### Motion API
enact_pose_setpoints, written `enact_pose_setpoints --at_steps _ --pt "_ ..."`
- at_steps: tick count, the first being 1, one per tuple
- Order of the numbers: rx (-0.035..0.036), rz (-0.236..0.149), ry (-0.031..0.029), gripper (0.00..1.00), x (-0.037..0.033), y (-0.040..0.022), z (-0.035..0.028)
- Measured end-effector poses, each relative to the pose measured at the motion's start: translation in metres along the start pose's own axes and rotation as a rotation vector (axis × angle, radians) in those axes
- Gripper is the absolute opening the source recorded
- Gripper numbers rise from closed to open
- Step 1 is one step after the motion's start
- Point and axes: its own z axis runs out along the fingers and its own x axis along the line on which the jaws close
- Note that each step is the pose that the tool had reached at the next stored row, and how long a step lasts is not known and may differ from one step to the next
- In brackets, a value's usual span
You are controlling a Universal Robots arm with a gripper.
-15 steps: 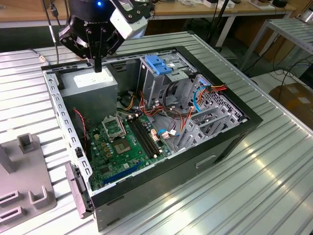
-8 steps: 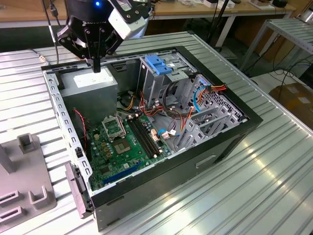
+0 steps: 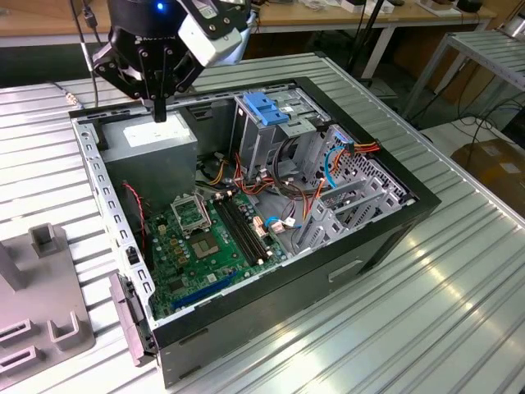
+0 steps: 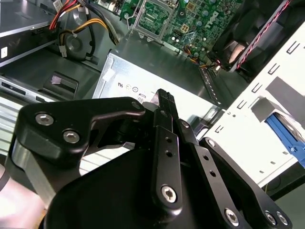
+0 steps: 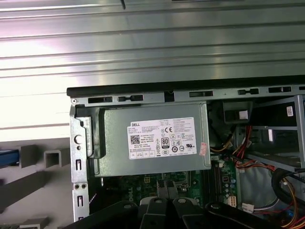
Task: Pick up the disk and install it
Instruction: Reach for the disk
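My gripper [image 3: 158,111] hangs shut, with nothing between its fingers, over the back left corner of the open computer case [image 3: 344,271] in the exterior view. It is just above the grey power-supply box [image 3: 156,139]. In both wrist views the closed fingertips [image 5: 167,188] [image 4: 164,98] point down at that box [image 5: 157,138]. Of the disk, a blue strip of its bracket [image 5: 7,157] shows beside the grey holder outside the case wall, and again in the second wrist view [image 4: 286,136]. The rest of the disk is out of view.
Inside the case lie the green motherboard [image 3: 205,238], bundled cables [image 3: 328,156] and a grey drive cage with a blue latch [image 3: 267,107]. A grey slotted holder [image 3: 41,304] sits on the ribbed metal table [image 3: 426,312] at the exterior view's left.
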Motion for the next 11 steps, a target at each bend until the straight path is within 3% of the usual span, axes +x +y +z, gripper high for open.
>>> enact_pose_setpoints --at_steps 11 --pt "0.0001 0.000 0.0001 0.11 0.0045 -0.0003 -0.0002"
